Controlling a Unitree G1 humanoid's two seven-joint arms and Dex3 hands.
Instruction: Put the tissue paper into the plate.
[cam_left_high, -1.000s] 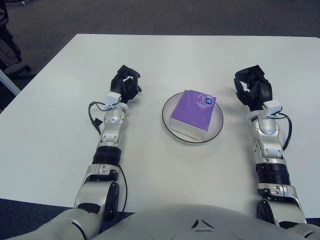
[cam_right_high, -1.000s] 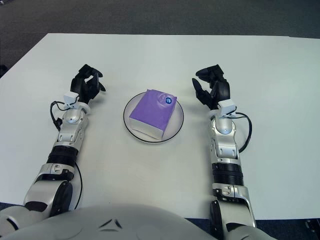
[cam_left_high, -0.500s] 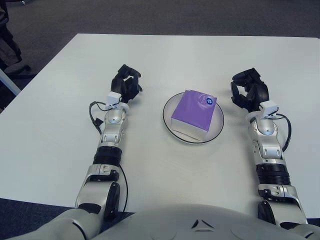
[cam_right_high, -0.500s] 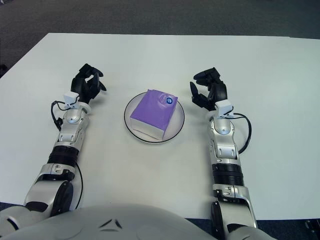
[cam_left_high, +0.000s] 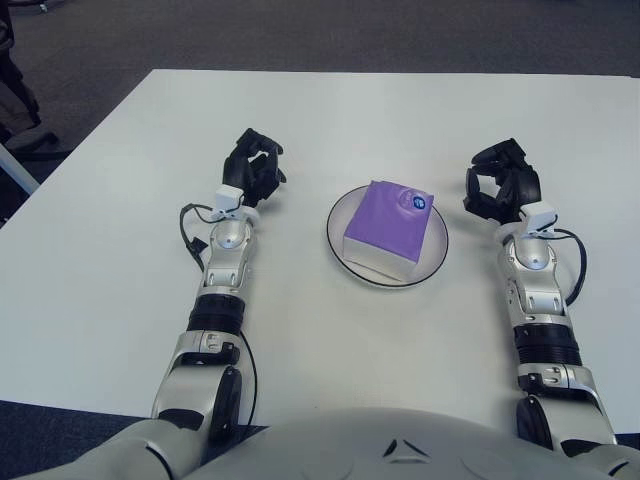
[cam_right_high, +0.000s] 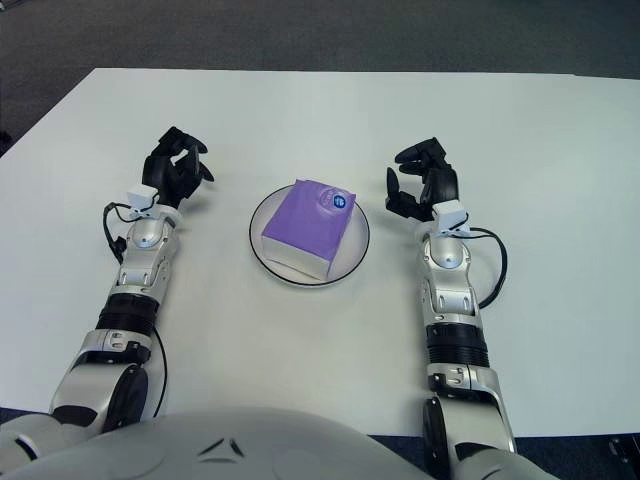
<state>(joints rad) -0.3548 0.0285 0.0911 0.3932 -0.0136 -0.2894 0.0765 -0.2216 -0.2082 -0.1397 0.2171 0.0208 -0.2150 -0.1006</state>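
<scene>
**Tissue pack on the plate**

I see the purple tissue pack (cam_left_high: 389, 226) lying in the white plate (cam_left_high: 435, 256) mid-counter (cam_left_high: 320, 110). My left hand (cam_left_high: 252, 168) and right hand (cam_left_high: 503, 185) flank it, fingers curled, holding nothing. Dark carpet (cam_left_high: 300, 30) lies beyond the counter.

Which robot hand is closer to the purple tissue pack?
The right hand. It shows just beside the plate holding the purple tissue pack; the left hand shows farther off.
</scene>
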